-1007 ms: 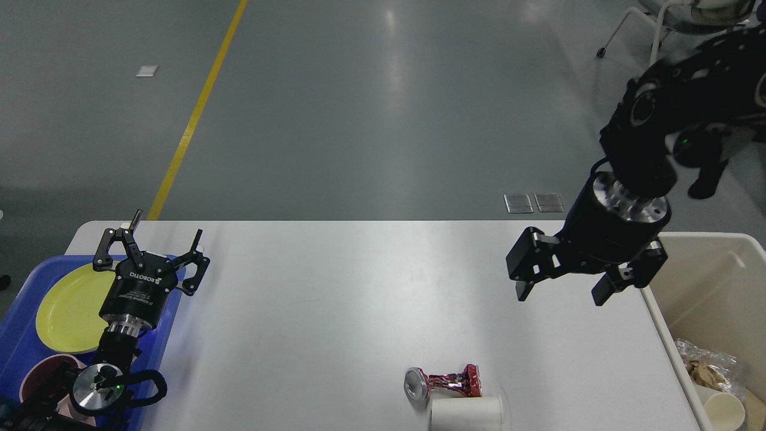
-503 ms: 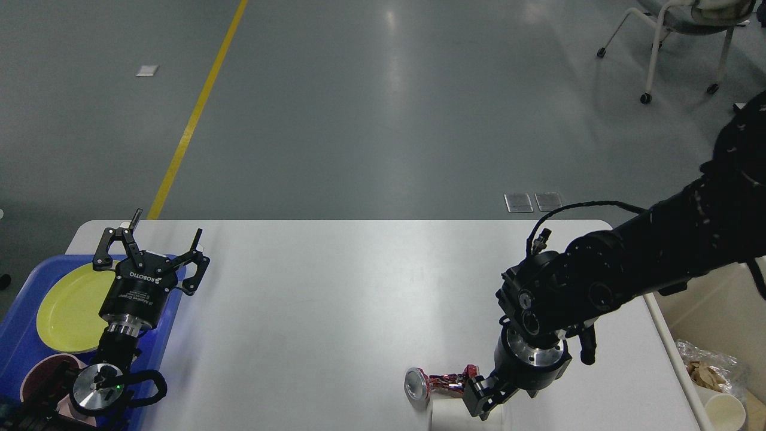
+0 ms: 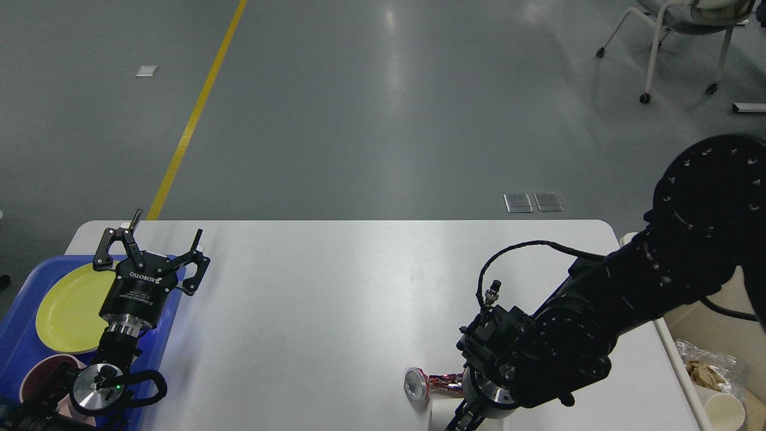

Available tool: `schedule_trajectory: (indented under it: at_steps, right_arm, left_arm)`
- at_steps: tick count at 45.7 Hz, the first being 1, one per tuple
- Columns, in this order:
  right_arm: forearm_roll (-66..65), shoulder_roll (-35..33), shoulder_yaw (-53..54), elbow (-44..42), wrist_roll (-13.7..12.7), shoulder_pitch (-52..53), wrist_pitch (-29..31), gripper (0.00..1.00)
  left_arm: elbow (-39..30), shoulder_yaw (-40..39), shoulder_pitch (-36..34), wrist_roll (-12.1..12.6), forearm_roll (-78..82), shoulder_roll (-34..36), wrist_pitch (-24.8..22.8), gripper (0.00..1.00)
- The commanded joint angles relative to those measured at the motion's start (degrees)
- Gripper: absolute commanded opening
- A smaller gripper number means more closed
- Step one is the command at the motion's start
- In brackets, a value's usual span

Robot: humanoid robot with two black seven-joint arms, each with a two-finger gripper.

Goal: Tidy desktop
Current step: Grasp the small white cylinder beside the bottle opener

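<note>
The white desktop (image 3: 335, 287) fills the lower half of the head view. A crushed red and silver can (image 3: 426, 383) lies on its side near the front edge, with a bit of a white paper cup (image 3: 438, 414) just below it. My right arm reaches down over them. Its gripper (image 3: 464, 419) sits at the bottom edge beside the can and over the cup, dark and cut off by the frame. My left gripper (image 3: 163, 232) stands open and empty over the desktop's left end, above the blue tray's edge.
A blue tray (image 3: 18, 338) at the left holds a yellow plate (image 3: 66, 305) and a pink cup (image 3: 37, 372). A beige bin (image 3: 715, 326) at the right contains a paper cup (image 3: 724, 410) and crumpled wrapping (image 3: 705, 364). A chair (image 3: 676, 24) stands far back right.
My right arm has swung down from high beside the bin to the can and cup at the front edge, now covering most of the cup. The left arm has not moved.
</note>
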Motion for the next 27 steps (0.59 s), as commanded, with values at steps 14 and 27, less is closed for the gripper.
schedule_trajectory:
  at_steps: [14, 27]
  right_arm:
    - [-6.41, 1.56, -0.79, -5.24, -0.44, -4.27, 0.12, 0.91]
    - [-6.32, 3.23, -2.80, -6.30, -0.44, -5.85, 0.12, 0.91]
  left_arm:
    - [0.00, 0.01, 0.00, 0.00, 0.00, 0.00, 0.00, 0.96]
    - [0.00, 0.01, 0.00, 0.00, 0.00, 0.00, 0.00, 0.96]
